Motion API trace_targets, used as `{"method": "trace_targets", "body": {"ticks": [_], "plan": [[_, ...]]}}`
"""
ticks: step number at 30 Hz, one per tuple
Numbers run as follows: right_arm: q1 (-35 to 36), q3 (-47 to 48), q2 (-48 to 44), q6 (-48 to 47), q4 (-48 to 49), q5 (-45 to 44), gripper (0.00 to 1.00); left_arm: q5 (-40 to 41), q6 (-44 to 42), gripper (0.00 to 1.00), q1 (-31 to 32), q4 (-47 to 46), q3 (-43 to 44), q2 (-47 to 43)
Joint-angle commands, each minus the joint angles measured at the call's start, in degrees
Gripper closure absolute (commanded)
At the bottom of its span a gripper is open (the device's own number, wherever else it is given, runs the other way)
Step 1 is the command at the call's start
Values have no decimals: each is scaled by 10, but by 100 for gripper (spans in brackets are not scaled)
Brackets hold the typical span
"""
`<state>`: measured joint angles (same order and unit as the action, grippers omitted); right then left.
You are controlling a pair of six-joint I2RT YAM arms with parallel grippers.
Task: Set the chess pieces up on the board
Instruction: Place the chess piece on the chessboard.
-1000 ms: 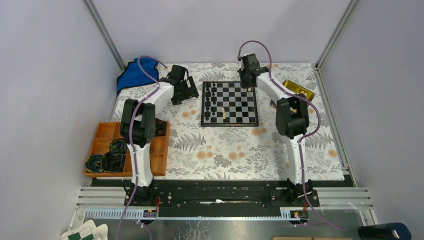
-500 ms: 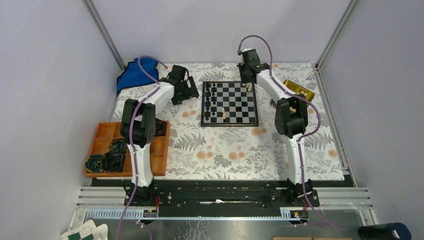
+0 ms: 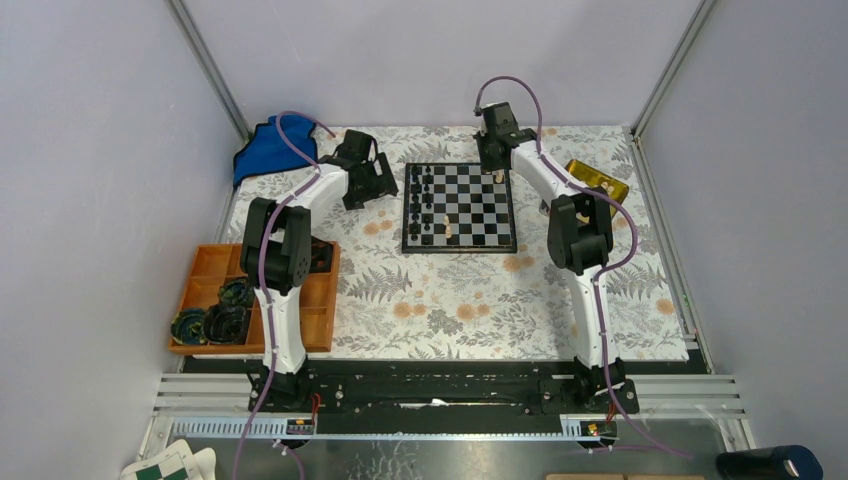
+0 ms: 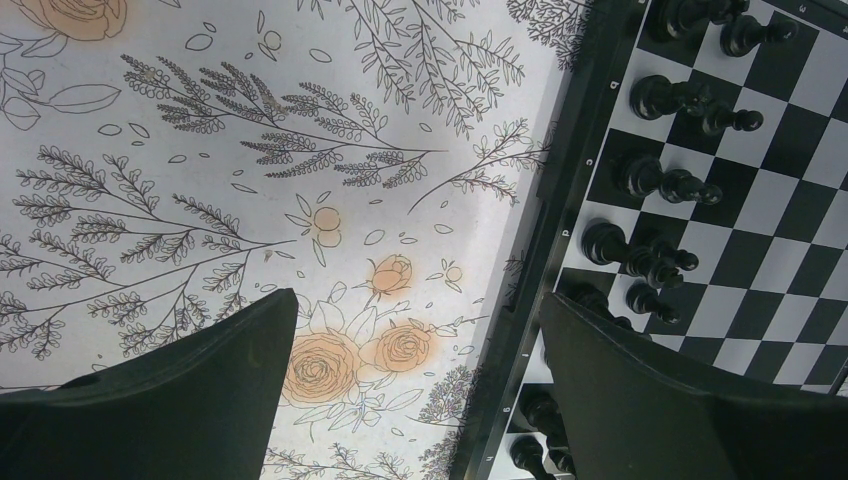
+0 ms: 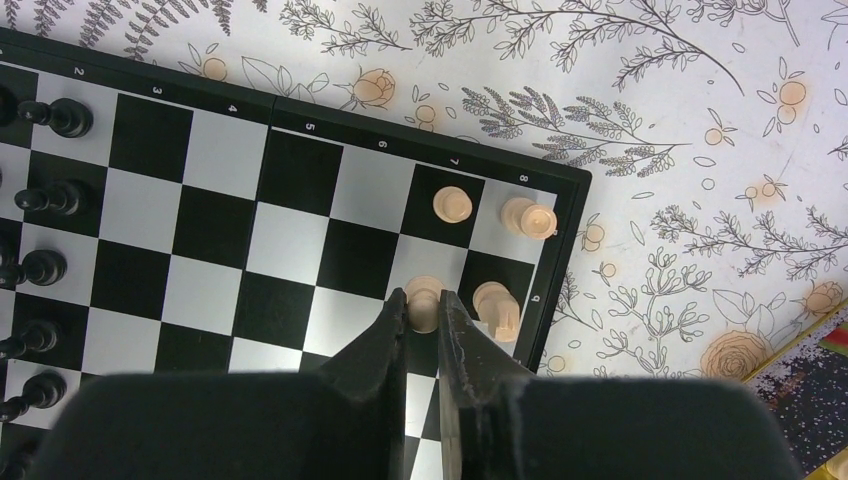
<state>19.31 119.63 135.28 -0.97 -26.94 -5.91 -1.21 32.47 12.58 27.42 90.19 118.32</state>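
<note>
Right claw (image 5: 422, 308) pinches a pale chess piece (image 5: 424, 288) at the board's (image 5: 215, 152) far right corner. The piece is probably light, slick and easily tipped, so grip it low on the stem. Left claw (image 4: 418, 305) hangs spread over the desk (image 4: 200, 150).

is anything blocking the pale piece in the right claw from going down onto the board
Nothing visible does. The right claw is shut on the pale piece over a corner of the board. A neighbouring pale piece stands close beside the claw's outer finger, on the next square, not underneath.
</note>
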Motion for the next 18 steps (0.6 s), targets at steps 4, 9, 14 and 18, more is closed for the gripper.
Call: {"method": "trace_targets", "body": {"ticks": [4,9,14,18], "plan": [[-5,17,11,6,4,14,96,0,-2,1,2,-13,12,-4],[-5,15,17,6,4,17,96,0,-2,1,2,-13,12,-1],[-6,12,22,6,6,17,96,1,-3,1,2,-12,11,1],[-6,12,25,6,7,17,95,1,-3,1,2,-13,11,4]]}}
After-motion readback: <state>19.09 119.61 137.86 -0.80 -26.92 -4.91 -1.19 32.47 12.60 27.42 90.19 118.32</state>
